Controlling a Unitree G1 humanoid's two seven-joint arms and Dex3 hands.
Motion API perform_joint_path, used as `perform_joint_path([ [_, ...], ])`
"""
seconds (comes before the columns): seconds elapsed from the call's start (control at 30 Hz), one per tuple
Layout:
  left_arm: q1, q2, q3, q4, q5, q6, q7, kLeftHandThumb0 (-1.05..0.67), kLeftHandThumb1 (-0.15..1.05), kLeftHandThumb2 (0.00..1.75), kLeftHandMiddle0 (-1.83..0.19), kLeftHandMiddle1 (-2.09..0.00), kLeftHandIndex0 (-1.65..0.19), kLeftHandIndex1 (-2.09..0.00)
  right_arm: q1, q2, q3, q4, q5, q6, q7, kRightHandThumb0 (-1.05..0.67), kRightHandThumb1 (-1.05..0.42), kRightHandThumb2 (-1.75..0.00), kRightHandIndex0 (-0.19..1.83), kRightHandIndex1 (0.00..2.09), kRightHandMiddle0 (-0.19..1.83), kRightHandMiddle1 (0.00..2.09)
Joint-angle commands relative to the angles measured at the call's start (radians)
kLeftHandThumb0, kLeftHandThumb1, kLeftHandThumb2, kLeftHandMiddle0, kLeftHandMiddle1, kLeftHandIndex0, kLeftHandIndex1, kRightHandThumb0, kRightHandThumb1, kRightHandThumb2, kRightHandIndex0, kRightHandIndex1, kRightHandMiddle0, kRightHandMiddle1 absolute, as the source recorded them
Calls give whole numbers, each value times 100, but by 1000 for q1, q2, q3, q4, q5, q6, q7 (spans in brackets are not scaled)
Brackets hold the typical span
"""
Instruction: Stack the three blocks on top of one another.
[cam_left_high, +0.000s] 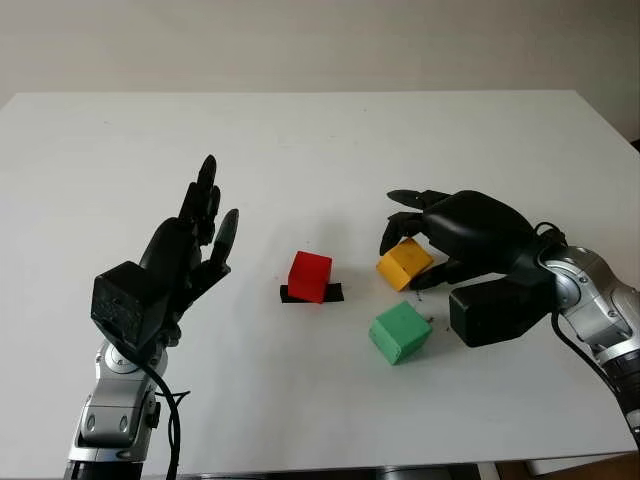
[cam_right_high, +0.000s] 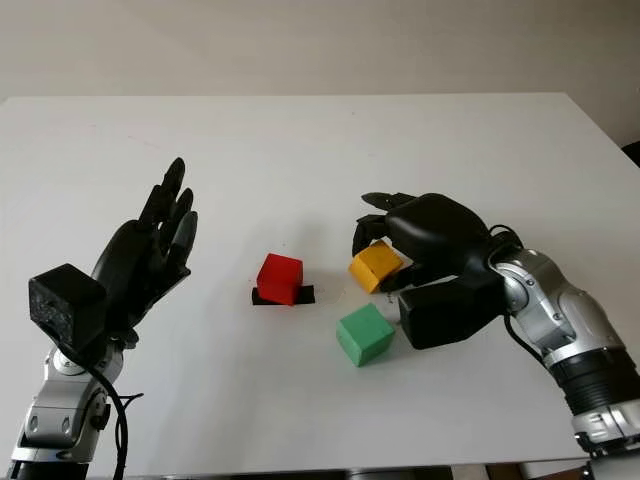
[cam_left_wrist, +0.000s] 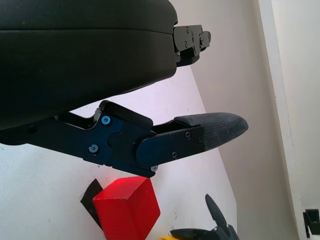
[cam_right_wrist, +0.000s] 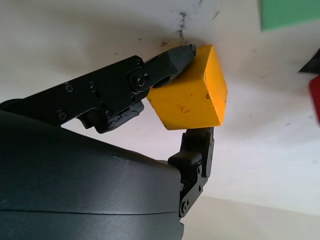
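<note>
My right hand (cam_left_high: 408, 252) is curled over the yellow block (cam_left_high: 404, 264) right of centre on the white table (cam_left_high: 300, 150). In the right wrist view a fingertip (cam_right_wrist: 180, 52) presses one corner of the yellow block (cam_right_wrist: 187, 95) and the thumb (cam_right_wrist: 197, 145) presses the opposite side; the block sits tilted. The red block (cam_left_high: 309, 276) stands on a black marker (cam_left_high: 335, 292) at the centre, a short way left of the yellow one. The green block (cam_left_high: 400, 333) lies just in front of the yellow block. My left hand (cam_left_high: 205, 225) is open, raised left of the red block (cam_left_wrist: 127, 207).
The table's front edge (cam_left_high: 330, 468) runs along the bottom of the view, well clear of the green block, and a wall rises behind the far edge. Bare white surface stretches behind the blocks and between the left hand and the red block.
</note>
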Motion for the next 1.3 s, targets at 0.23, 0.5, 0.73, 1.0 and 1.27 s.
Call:
perform_joint_path([
  [0.23,-11,-4,-16,-5,12,9,8,-77,105,65,12,-5,16,-5,-161,16,-27,-1,78,41,76,-33,-91,-5,24,6,56,102],
  [0.5,-8,-13,-23,-9,17,6,20,-76,105,68,13,-5,16,-5,-295,49,22,27,90,4,163,-35,-91,-5,25,6,56,104],
  [0.73,-3,-20,-22,-19,6,5,20,-74,105,73,14,-5,18,-5,-385,111,81,66,96,-71,218,-36,-92,-5,24,6,51,113],
  [1.0,7,-27,-16,-23,6,0,32,-75,105,74,14,-5,17,-5,-450,175,128,152,115,-141,262,-39,-93,-6,23,5,46,121],
  [1.27,15,-34,-19,-30,10,1,43,-76,105,74,14,-5,17,-5,-489,214,159,216,108,-185,274,-40,-93,-5,25,6,46,123],
])
